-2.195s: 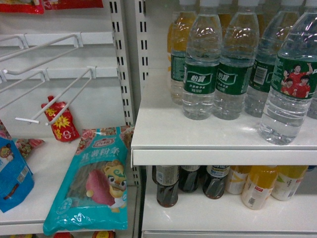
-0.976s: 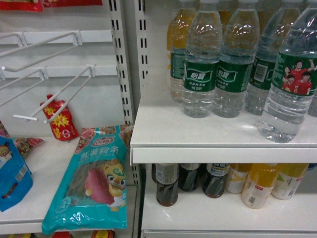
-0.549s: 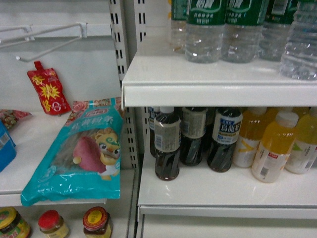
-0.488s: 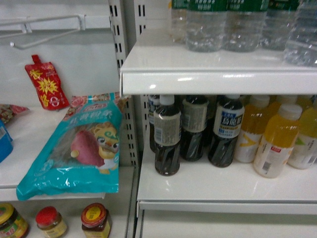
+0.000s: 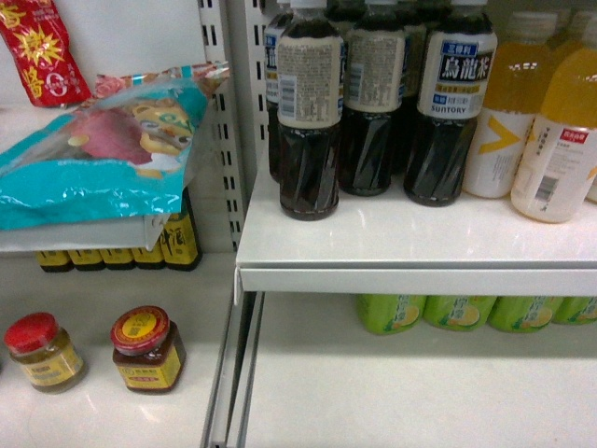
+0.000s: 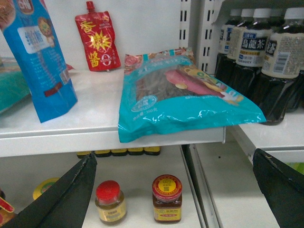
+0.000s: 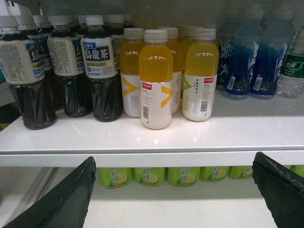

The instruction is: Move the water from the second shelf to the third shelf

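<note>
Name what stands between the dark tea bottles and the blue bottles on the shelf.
In the right wrist view, orange drink bottles stand between the tea bottles and the blue bottles.

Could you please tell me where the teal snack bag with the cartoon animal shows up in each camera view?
Head: teal snack bag at upper left, overhanging its shelf edge.
Left wrist: centre of the picture, lying flat on the shelf.
Right wrist: not in it.
Shared landmark: the dark tea bottles stand on the next shelf to its right.
</note>
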Controlling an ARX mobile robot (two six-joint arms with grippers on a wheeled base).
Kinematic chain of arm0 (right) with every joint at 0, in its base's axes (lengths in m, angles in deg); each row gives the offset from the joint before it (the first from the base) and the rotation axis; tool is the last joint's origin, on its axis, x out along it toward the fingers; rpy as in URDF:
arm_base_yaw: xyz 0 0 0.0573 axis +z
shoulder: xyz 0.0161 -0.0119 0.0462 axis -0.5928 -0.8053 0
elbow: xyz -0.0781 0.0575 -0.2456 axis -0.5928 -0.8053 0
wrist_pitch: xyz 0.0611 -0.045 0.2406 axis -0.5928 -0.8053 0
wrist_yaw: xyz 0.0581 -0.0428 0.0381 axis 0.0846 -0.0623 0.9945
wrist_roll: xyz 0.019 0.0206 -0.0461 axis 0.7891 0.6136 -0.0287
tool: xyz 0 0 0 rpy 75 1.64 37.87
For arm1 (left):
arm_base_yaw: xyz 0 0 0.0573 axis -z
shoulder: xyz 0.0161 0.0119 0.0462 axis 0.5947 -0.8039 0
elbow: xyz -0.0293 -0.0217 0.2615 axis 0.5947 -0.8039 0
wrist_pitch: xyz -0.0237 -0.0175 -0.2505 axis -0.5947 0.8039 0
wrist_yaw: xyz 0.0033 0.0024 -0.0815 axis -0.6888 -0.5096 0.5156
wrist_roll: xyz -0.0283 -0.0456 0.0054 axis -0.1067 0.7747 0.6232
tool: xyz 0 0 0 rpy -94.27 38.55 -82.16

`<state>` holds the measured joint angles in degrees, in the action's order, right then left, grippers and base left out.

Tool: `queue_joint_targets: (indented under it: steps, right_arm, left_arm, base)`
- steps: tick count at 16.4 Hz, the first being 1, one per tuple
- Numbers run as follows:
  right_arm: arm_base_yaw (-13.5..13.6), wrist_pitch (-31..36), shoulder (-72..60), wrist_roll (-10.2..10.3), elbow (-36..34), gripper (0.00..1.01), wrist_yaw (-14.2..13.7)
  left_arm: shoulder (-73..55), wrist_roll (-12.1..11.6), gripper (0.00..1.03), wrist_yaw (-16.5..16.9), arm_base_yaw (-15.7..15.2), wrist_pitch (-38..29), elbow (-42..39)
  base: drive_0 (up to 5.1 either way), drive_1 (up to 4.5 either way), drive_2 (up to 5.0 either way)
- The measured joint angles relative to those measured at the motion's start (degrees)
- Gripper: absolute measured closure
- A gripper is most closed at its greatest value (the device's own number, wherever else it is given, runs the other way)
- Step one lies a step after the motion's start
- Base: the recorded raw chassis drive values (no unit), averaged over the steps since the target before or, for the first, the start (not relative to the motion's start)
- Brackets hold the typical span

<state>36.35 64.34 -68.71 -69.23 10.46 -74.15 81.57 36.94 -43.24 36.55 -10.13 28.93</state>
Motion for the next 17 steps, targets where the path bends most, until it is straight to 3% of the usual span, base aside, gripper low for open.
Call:
queue_joint_targets:
  steps: [17]
  right_arm:
    - [0.0,0.2,0.0,0.0,0.0,0.03,0.0]
  left_arm:
    - [0.0,0.0,0.05,-0.1,0.0,-0.1,0.0]
  base:
    - [0.0,0.00,0.0]
